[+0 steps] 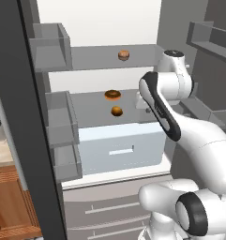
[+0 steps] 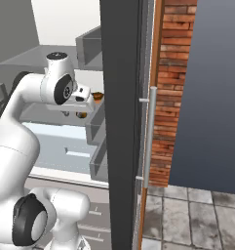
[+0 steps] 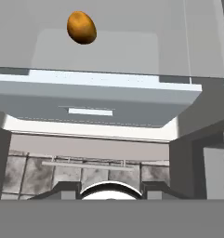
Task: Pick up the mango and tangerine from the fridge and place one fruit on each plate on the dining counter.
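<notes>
1. Fridge [image 1: 147, 56]: it stood open before you, the dark door [image 1: 20, 117] swung to the left, door bins [image 1: 63, 117] along its inner side
2. Arm [image 1: 180, 126]: it reached in from the right at the level of the middle shelf [image 1: 91, 105]
3. White drawer [image 1: 121, 147]: shut, directly under that shelf
4. Tool [image 2: 73, 113]: open and grasping nothing, hanging over the right part of the middle shelf and aimed downward
5. Doughnut [image 1: 112, 95]: on the middle shelf, just behind the mango; not yours to take
6. Mango [image 1: 116, 111]: loose near the front of the middle shelf, apart from the tool and to its left
7. Tangerine [image 1: 124, 55]: loose on the upper shelf, well above the tool

Step in hand, as you could judge it: the approach to the first fruit, most likely the mango, with neither fruit picked. The next move called for you to keep the fingers spread, shift left over the mango and clear of the doughnut, then lower and close
</notes>
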